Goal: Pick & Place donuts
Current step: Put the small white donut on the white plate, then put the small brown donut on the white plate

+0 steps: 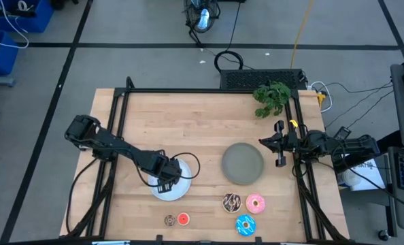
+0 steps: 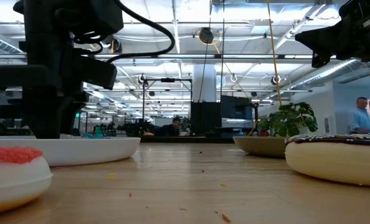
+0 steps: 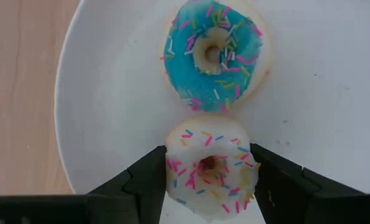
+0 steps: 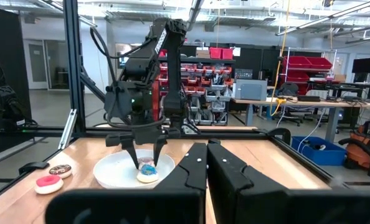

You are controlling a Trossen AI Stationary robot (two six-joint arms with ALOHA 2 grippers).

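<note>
My left gripper [image 3: 208,186] points down over the white plate [image 1: 177,191], part open around a tiny white-iced sprinkled donut [image 3: 210,171]. A tiny blue sprinkled donut [image 3: 213,53] lies flat on the plate just beyond it. On the table near the front edge lie the chocolate drizzled donut [image 1: 231,202], pink donut [image 1: 255,203], larger blue-sprinkled donut [image 1: 245,224], tiny brown donut [image 1: 169,220] and tiny red donut [image 1: 183,218]. My right gripper [image 4: 207,163] waits shut at the table's right edge [image 1: 280,144]. My left gripper has the white-iced donut between the two fingers, one on each opposite side, coming from above and pointing down. The donut lies level, hole upward. Whether it rests on the plate or hangs just above it, I cannot tell.
A round grey plate [image 1: 243,163] sits right of the white plate. A green plant sprig [image 1: 272,97] lies at the far right corner. A black frame rail [image 1: 209,90] borders the table. Bare wood stretches across the far half. People show far off in the room [image 2: 361,115].
</note>
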